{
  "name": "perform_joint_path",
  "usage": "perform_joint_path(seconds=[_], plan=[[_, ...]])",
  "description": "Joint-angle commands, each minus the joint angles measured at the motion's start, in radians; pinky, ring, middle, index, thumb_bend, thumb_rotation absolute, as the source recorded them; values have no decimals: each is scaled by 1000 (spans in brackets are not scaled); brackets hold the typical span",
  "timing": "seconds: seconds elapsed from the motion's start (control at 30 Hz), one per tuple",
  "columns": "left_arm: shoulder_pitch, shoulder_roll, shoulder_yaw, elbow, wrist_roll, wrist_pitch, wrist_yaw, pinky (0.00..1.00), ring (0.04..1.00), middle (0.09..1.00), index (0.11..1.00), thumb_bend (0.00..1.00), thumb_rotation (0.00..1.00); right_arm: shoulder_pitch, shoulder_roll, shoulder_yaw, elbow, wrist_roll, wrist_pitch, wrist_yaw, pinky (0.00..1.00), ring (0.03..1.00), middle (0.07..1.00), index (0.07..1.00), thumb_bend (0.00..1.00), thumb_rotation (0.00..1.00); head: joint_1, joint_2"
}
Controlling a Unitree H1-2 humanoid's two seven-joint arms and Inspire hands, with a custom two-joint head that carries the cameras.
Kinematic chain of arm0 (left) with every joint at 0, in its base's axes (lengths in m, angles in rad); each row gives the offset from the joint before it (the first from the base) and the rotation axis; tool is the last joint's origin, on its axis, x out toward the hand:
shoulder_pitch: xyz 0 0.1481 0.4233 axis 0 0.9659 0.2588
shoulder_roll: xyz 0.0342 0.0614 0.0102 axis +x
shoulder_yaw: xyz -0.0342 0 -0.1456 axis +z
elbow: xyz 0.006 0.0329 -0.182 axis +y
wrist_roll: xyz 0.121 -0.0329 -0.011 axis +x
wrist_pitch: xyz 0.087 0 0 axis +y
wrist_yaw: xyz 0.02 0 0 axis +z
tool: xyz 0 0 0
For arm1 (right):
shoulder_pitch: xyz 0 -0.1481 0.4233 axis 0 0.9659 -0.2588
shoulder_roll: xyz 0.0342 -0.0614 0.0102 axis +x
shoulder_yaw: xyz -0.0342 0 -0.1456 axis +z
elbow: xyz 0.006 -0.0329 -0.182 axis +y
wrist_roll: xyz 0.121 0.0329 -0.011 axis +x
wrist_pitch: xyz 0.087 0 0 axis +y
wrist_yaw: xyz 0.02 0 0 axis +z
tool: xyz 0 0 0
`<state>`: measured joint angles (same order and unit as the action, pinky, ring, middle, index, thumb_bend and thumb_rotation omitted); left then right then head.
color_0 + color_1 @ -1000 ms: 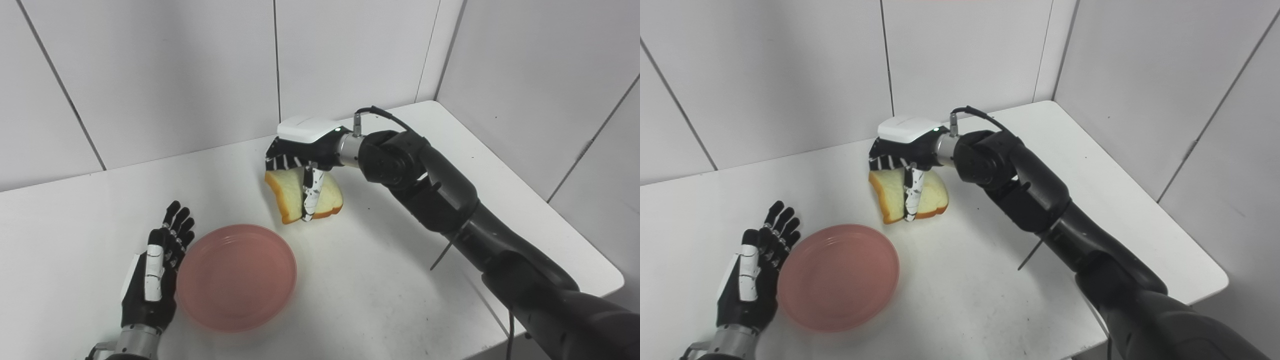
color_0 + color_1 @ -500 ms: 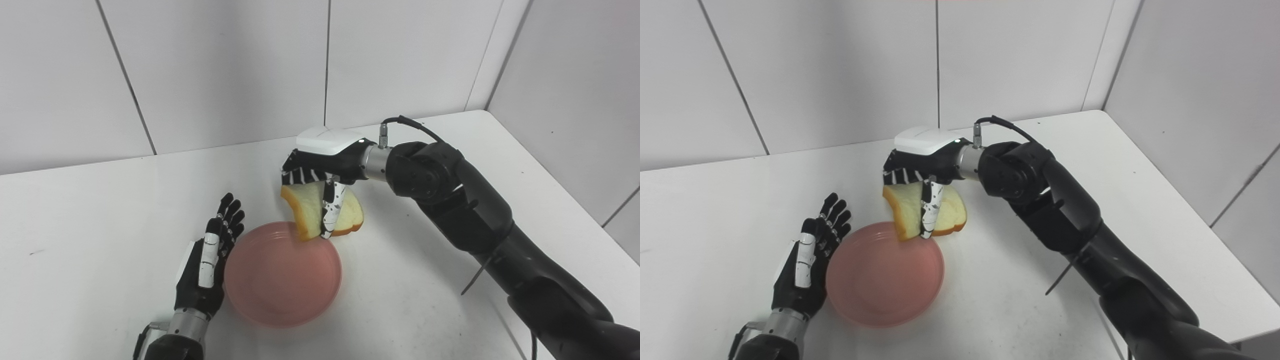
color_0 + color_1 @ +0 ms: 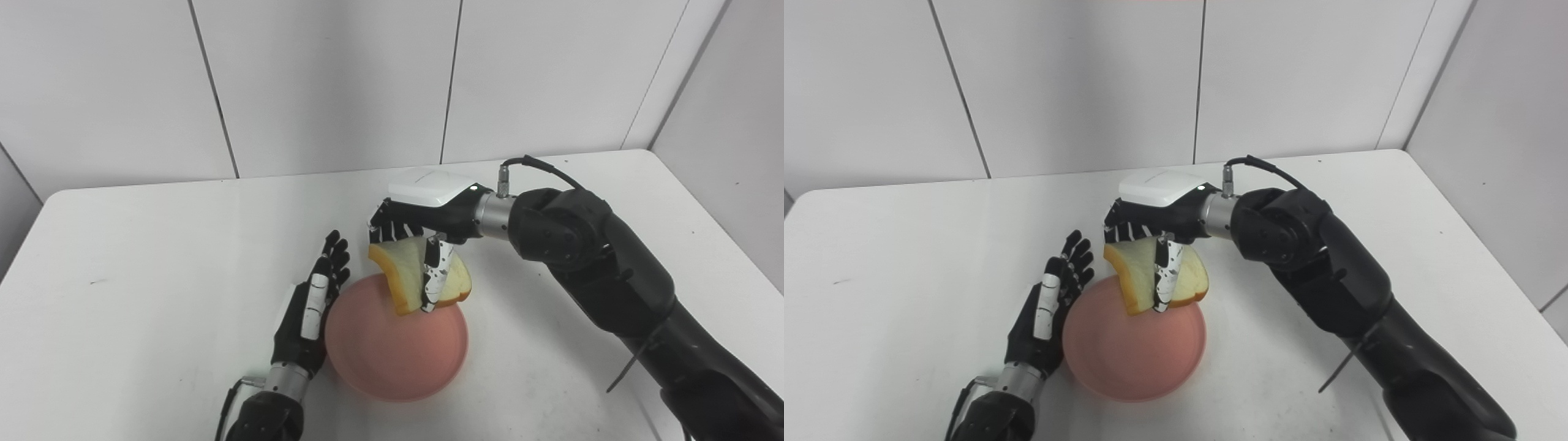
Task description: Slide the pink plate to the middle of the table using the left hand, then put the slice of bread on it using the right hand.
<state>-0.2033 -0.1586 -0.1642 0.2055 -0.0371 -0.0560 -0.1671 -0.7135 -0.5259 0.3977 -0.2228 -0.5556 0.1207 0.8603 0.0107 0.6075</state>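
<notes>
Overhead, right robot hand (image 3: 422, 229) grips bread slice (image 3: 416, 278) above pink plate (image 3: 392, 355); left robot hand (image 3: 309, 312), fingers spread, alongside.

The plate (image 3: 392, 355) is pink, round and shallow. It lies flat on the white table (image 3: 141, 257), near the middle and toward my side. Its left rim is just beside my left hand (image 3: 306, 318), which is flat with fingers extended; contact appears likely but is not clear. The bread (image 3: 411, 277) is a pale slice with a tan crust. It hangs tilted, pinched in my right hand (image 3: 422, 236), above the plate's far rim.
</notes>
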Motion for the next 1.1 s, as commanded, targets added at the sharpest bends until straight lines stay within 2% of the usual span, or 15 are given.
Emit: perform_joint_path(seconds=[0.0,0.1,0.33,0.63,0.73,1.07], plan=[[18,-13,-10,37,9,-7,12,1000,1000,1000,991,771,1000,-28,-14,-10,-26,16,-22,-5,384,457,500,475,529,0,12,4],[12,-23,-12,48,24,-26,29,1000,1000,1000,988,763,1000,-16,-11,0,-7,39,-59,-12,399,469,509,467,528,0,34,14],[6,-43,-13,41,36,-5,58,1000,1000,1000,991,766,1000,0,-14,19,34,50,-147,-35,378,445,497,478,529,0,54,34],[-7,-46,-19,44,45,-6,81,1000,1000,1000,993,774,1000,21,-28,21,38,50,-190,-29,420,477,507,469,528,0,63,54],[-9,-47,-20,43,42,-3,85,1000,1000,1000,986,783,1000,29,-32,22,40,45,-199,-29,395,455,489,486,529,0,64,58],[-9,-54,-24,13,38,16,96,1000,999,992,979,780,1000,62,-25,40,37,34,-182,-9,381,446,472,503,529,0,61,83]])
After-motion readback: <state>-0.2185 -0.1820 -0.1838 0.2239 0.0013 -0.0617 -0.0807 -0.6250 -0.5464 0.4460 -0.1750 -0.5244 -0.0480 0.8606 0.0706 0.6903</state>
